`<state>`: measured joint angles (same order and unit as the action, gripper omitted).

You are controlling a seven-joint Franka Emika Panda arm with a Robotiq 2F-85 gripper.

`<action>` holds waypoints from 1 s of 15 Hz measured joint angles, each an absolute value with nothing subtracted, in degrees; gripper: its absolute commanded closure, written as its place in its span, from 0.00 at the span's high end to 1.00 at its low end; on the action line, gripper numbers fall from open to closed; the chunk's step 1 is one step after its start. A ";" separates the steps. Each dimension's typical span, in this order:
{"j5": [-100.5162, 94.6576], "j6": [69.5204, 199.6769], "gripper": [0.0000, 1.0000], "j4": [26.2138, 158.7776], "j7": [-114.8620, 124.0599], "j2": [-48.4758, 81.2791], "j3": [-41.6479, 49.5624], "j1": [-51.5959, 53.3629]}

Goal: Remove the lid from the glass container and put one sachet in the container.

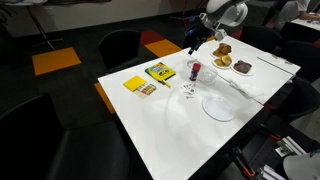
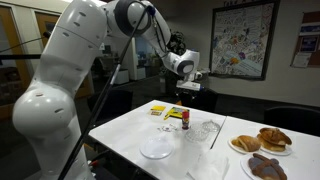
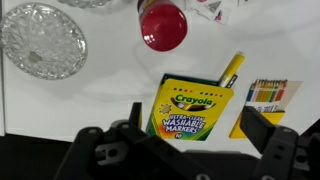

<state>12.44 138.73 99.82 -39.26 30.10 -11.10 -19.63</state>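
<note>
Above the smooth white table (image 3: 100,90), the claw (image 3: 190,118) hangs with black fingers spread wide over a glossy yellow marker box (image 3: 182,97), the round ribbed glass container (image 3: 42,40) standing beside a red cylinder (image 3: 163,24)

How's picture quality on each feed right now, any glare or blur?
Wrist view: marker box print is sharp, the dark fingers look soft. In an exterior view the white table is bright and the glass plate nearly fades into it.
</note>
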 measured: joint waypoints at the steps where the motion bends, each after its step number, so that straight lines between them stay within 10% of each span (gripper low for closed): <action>1: 14.58 139.47 1.00 101.78 -40.97 29.24 -11.62 -19.63; 15: 19.59 149.76 1.00 120.21 -45.98 28.33 -11.75 -12.28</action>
<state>19.59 149.76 120.21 -45.98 28.33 -11.75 -12.28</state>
